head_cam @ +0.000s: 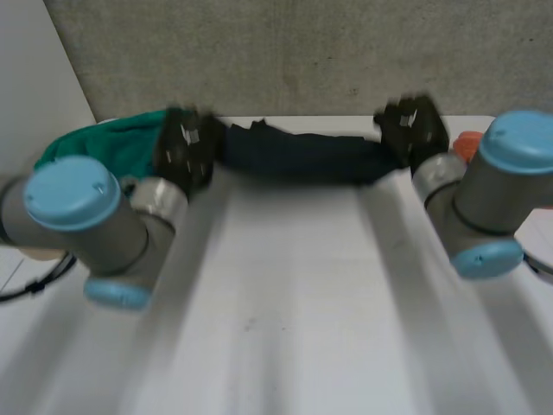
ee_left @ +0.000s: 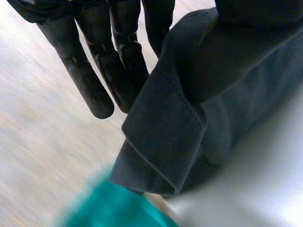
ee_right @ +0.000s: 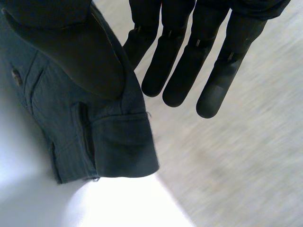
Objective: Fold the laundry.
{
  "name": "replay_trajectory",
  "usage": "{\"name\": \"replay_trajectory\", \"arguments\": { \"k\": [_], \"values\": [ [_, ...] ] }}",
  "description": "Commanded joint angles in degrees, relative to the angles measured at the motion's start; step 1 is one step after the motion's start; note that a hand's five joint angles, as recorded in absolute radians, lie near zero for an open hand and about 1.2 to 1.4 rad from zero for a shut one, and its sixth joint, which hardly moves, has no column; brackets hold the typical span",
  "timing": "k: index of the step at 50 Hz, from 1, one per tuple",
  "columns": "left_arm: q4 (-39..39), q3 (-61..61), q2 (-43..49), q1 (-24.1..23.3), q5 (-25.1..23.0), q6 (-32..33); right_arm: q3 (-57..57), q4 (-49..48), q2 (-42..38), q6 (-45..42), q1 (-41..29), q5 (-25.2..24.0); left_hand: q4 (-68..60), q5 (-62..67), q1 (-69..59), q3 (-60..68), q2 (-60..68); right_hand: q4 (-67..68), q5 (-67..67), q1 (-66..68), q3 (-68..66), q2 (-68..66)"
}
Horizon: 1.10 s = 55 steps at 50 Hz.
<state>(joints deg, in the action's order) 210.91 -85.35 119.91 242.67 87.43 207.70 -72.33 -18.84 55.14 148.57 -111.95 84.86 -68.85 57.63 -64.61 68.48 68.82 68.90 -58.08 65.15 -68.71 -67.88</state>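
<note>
- Head view, far left: we see a green cloth [head_cam: 99, 145] bunched at the far left corner of the bench [head_cam: 285, 311]. It lies just beside the left hand [head_cam: 184, 149] and above the left arm [head_cam: 95, 225].
- The left hand grips the left end of a dark garment [head_cam: 302, 157]. In the left wrist view its thumb presses the cloth against straight fingers [ee_left: 94, 90]. A stitched, folded edge hangs past the fingertips, with the green cloth beneath it.
- The dark garment runs as a long bunched band from hand to hand along the bench's far edge, close to the grey wall [head_cam: 302, 52]. We cannot tell whether it touches the bench.
- On our side of the garment, a broad stretch of white bench surface shows between the two arms, reaching to the near edge.
- The right hand [head_cam: 413, 130] grips the garment's right end. In the right wrist view its thumb pins a waistband corner with a belt loop and a button, with straight fingers [ee_right: 182, 71] behind it.
- An orange thing [head_cam: 467, 143] sits just beyond the right arm [head_cam: 492, 190], near the bench's far right corner. It is too blurred for us to identify.
</note>
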Motion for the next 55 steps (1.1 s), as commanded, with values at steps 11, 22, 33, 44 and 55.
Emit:
{"name": "replay_trajectory", "arguments": {
  "k": [11,22,33,44,55],
  "values": [
    [-33.6,-13.78,-20.04,-5.1,6.62,1.39,-13.7,25.32,12.08,-8.55,0.68,-0.05,-11.15,12.37,-15.39,11.52,11.18,11.1,-11.92,14.85,-11.29,-12.12],
    [-57.72,-18.01,-25.26,-13.09,5.83,2.18,-26.27,48.73,28.0,-22.8,0.77,0.04,-11.15,12.37,-15.39,11.52,11.18,11.1,-11.92,14.85,-11.29,-12.12],
    [-43.31,-16.7,-24.64,-10.73,5.65,2.79,-31.91,33.61,26.77,-18.06,-0.29,-0.05,50.2,-48.98,45.96,-49.84,-50.18,11.1,-11.92,14.85,-11.29,-12.12],
    [-27.22,-3.08,-11.47,-7.75,-2.42,9.03,-32.52,30.18,24.75,-14.63,-2.66,-0.05,51.74,-50.52,47.5,-51.38,-51.72,11.1,-11.92,14.85,-11.29,-12.12],
    [-28.62,22.41,16.04,-0.45,-14.83,22.03,-34.19,26.66,24.49,-13.66,-2.66,0.04,43.16,-41.94,38.92,-42.79,-43.13,11.1,-11.92,14.85,-11.29,-12.12]
  ]
}}
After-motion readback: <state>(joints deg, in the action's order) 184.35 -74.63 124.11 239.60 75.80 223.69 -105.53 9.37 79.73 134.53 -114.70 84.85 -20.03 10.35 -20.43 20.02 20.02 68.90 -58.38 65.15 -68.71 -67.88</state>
